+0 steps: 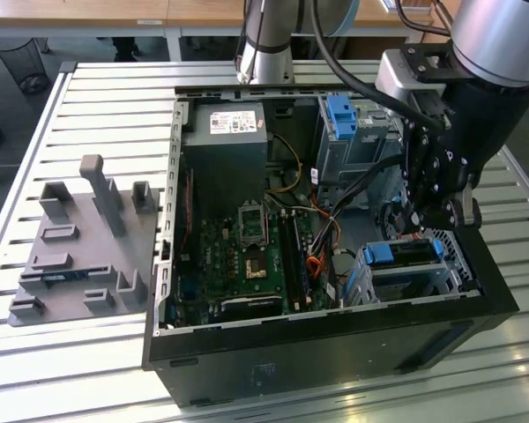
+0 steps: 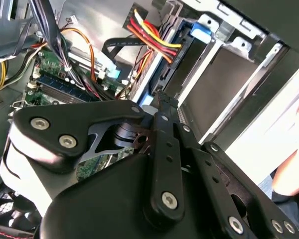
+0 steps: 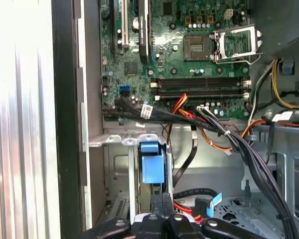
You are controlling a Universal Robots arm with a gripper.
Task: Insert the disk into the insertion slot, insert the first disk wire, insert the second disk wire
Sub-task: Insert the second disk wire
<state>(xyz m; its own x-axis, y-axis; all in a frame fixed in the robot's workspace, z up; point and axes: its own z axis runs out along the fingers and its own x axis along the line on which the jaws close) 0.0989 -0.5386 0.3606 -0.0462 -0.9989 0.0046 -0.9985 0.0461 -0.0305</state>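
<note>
Rectangular hard drive in bright blue plastic carrier [image 1: 404, 253] sits in the low perforated sheet-metal drive cage [image 1: 423, 284]. Black pincer [image 1: 420, 231], jaws closed narrow, hangs directly above. Rigid, dense, probably shock-sensitive: grip by the carrier edges.

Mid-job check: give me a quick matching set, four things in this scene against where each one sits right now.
Things
1. disk
2. hand
3. power supply
4. grey fixture plate

Places
A. on the slatted table, outside the case, at the exterior view's left
B. in the low insertion slot, at the exterior view's right
C. just above the disk
D. in the case's far corner, bearing a white label

Pairs: 1-B, 2-C, 3-D, 4-A
</note>
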